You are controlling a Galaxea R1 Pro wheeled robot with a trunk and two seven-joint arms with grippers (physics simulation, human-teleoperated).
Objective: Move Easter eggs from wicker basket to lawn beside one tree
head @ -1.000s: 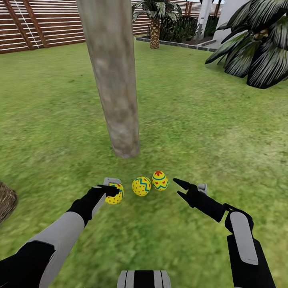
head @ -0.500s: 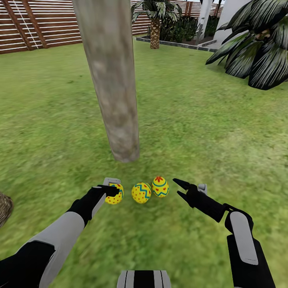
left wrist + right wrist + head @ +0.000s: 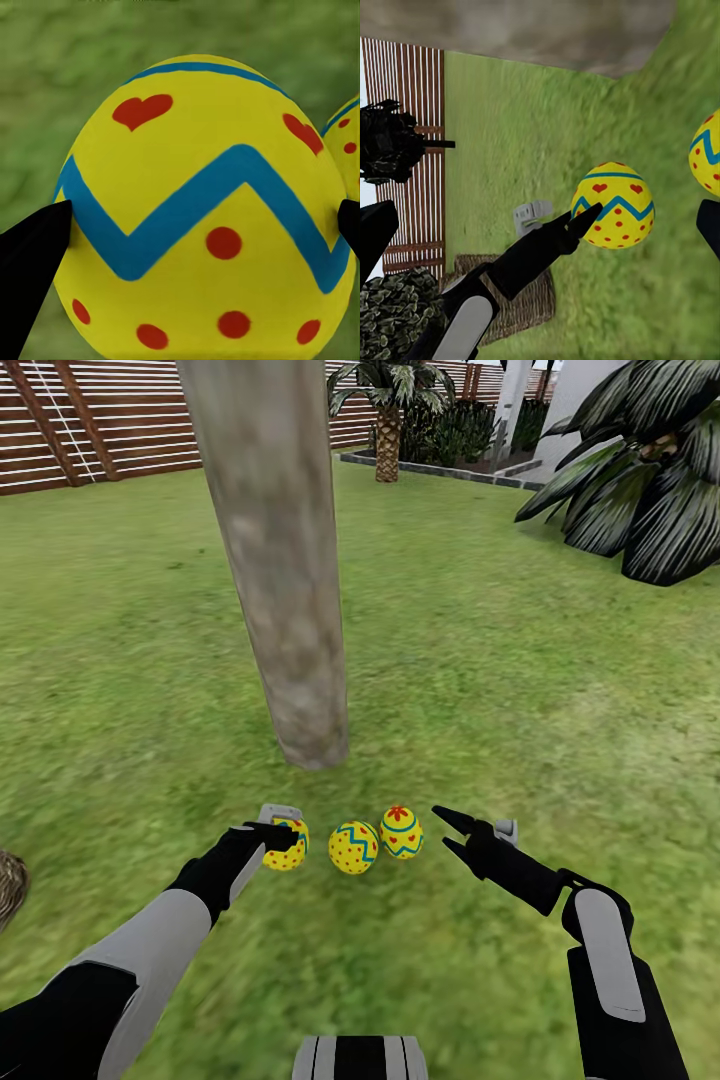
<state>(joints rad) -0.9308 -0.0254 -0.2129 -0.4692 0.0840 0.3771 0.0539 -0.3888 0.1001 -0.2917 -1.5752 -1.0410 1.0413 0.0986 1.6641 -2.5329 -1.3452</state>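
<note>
Release remains: two eggs (image 3: 377, 839) are laid by the tree (image 3: 290, 610), the third egg (image 3: 288, 846) is clamped in the left hand (image 3: 276, 837).

**mowgli_77:** so how tight was it around the tree trunk (image 3: 285, 560)?

**rigwatcher:** Pretty open tbh. The trunk was the one real obstacle, rising straight up from the lawn (image 3: 520, 690) just behind the row of three eggs (image 3: 354, 847). Grass on either side of the trunk lay bare, so plenty of room there. In front of the trunk, the eggs sat close together with only narrow gaps between them. The left gripper (image 3: 284, 834) took up the spot at the leftmost egg (image 3: 202, 210), fingers either side of it. The right gripper (image 3: 448, 833) hung spread just beside the rightmost egg, apart from it. The wicker basket (image 3: 8, 882) sat well off to the trunk's left.
</note>
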